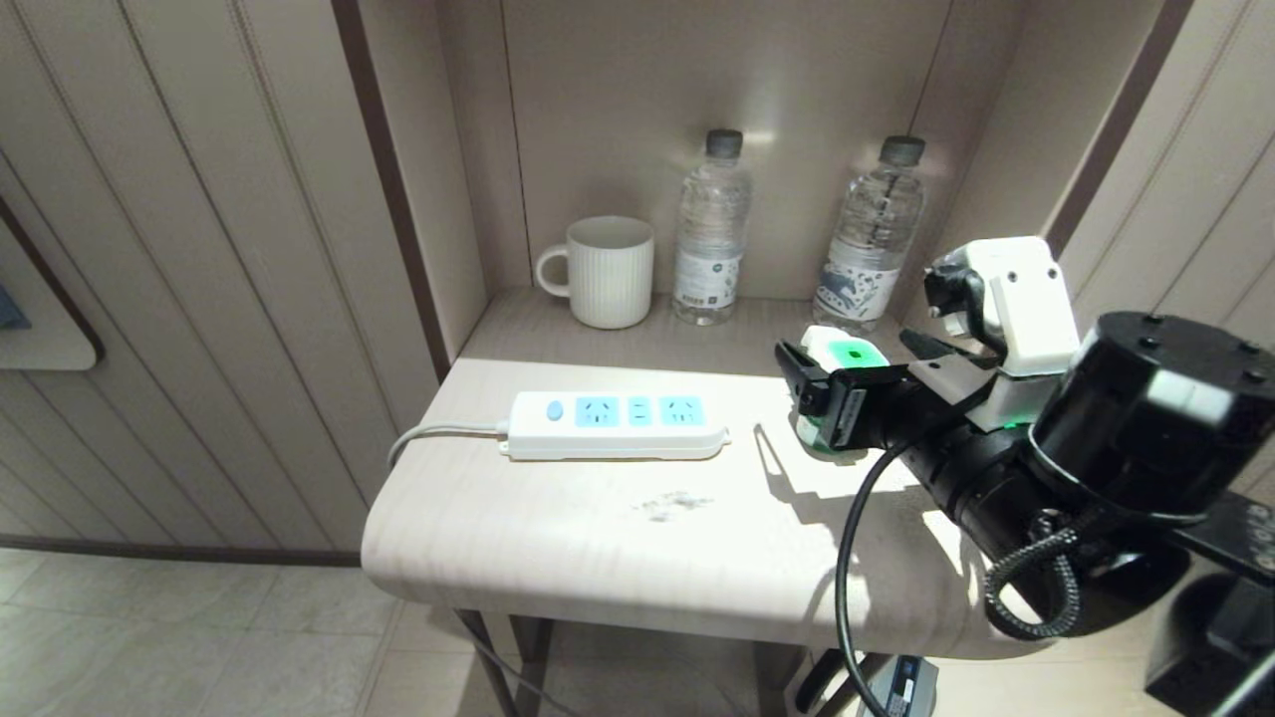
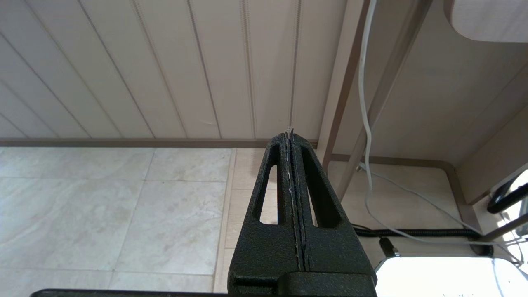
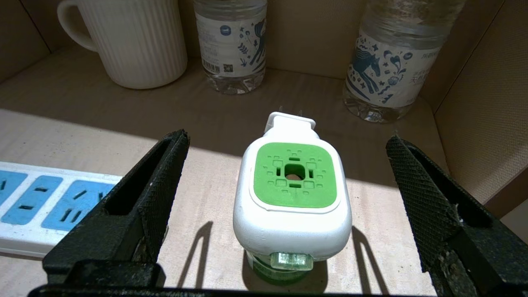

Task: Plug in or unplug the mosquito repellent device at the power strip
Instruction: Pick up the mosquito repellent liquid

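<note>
Three views up, and each gives me something different. From the head view I have the desk point(image 1: 558, 538) filling the middle of the frame, with the power strip point(image 1: 618, 425) lying flat at centre, its cord trailing off toward the left edge. My right claw point(image 1: 832, 403) sits at centre right, wrapped around the mosquito repellent device point(image 1: 845, 354), so from here I only catch the green top peeking over the black fingers.

Right wrist view clears that up: the device point(image 3: 293, 194) stands upright on the desk, green square face up, plug prongs pointing toward the back wall, unplugged and apart from the strip point(image 3: 49, 202) at lower left. My right claw point(image 3: 284, 198) is spread wide, one finger on either side with clear daylight between each finger and the device, nothing gripped. The mug point(image 3: 136, 39) and two water bottles point(image 3: 233, 41) line the top of that frame.

Left wrist view shows what the others miss: my left claw point(image 2: 292, 142) pressed fully closed, empty, hanging low over the tiled floor point(image 2: 111, 206) beside the desk's leg point(image 2: 371, 107).
</note>
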Available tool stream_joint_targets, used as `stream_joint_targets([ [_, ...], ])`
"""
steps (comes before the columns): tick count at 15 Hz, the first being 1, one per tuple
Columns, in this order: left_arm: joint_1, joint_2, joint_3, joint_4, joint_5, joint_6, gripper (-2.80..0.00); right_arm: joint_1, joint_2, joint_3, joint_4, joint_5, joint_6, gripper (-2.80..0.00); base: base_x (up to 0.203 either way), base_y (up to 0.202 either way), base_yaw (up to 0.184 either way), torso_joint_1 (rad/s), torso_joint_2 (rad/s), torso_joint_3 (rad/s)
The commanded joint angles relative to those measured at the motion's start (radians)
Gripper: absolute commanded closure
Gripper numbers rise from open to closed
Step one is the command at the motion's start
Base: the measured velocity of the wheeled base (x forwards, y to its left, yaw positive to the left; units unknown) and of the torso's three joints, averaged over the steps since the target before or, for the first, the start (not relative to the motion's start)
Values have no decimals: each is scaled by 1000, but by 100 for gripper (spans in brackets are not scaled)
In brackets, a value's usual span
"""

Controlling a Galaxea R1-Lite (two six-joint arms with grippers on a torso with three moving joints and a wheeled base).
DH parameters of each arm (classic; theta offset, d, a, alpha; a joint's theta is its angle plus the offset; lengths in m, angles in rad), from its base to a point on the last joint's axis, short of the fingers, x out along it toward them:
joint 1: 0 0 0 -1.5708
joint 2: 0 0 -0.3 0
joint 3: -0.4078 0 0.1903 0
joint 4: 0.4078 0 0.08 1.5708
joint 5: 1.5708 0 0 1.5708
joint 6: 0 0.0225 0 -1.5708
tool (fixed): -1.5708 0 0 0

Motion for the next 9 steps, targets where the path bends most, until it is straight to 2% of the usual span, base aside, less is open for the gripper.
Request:
stream_joint_targets([
  [1, 0, 0, 0, 2, 0, 0, 0, -9, 31, -7, -10, -3, 1, -280, 0, 0, 0, 0, 0, 0],
  [4, 0, 0, 0, 2, 0, 0, 0, -38, 80, -9, -90, 9, -4, -280, 0, 0, 0, 0, 0, 0],
  [5, 0, 0, 0, 2, 0, 0, 0, -56, 96, -7, -133, 39, -5, -280, 0, 0, 0, 0, 0, 0],
  [7, 0, 0, 0, 2, 0, 0, 0, -66, 102, -9, -144, 87, -5, -280, 0, 0, 0, 0, 0, 0],
  [9, 0, 0, 0, 2, 0, 0, 0, -66, 108, -8, -144, 89, -6, -280, 0, 0, 0, 0, 0, 0],
])
